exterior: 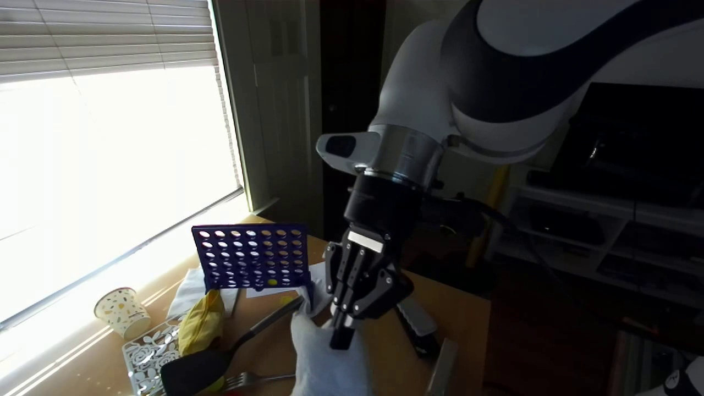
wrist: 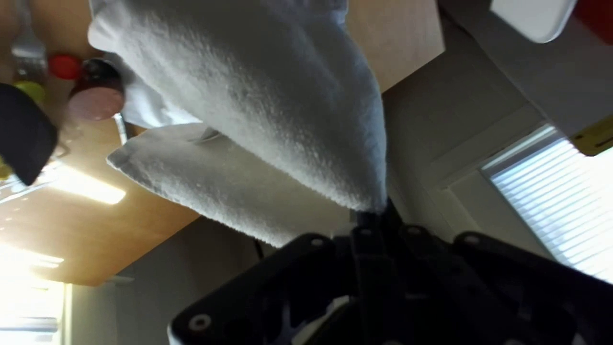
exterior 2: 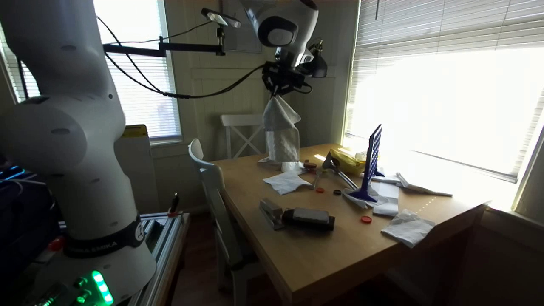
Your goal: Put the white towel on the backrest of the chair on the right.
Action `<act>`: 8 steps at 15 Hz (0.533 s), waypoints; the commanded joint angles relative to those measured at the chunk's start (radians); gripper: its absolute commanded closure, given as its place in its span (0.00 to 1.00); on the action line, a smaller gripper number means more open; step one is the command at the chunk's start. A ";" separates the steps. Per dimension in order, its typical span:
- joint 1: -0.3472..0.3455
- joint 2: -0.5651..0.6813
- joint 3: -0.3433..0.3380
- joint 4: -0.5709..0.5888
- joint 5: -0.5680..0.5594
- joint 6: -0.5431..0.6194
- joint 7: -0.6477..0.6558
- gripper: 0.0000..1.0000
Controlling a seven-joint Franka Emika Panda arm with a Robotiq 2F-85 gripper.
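White towel (exterior 2: 282,140) hangs pinched in fingers (exterior: 342,336), seemingly between pale chair (exterior 2: 240,120) and blue rack (exterior 2: 371,163).

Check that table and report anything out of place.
In an exterior view, red discs lie loose on the table, outside the blue game rack where they presumably belong. A rumpled white napkin also seems to poke over the edge.

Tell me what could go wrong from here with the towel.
The gripper pinches the towel at one gathered spot, so it might slip out. The loose lower part hangs over the table and could drag items such as the spatula if lowered. If draped off-centre, it might slide off a chair backrest.
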 commanded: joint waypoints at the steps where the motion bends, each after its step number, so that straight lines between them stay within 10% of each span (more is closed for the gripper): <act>1: 0.052 -0.112 -0.069 -0.108 0.128 -0.191 -0.174 0.99; 8: 0.095 -0.209 -0.155 -0.247 0.116 -0.570 -0.451 0.99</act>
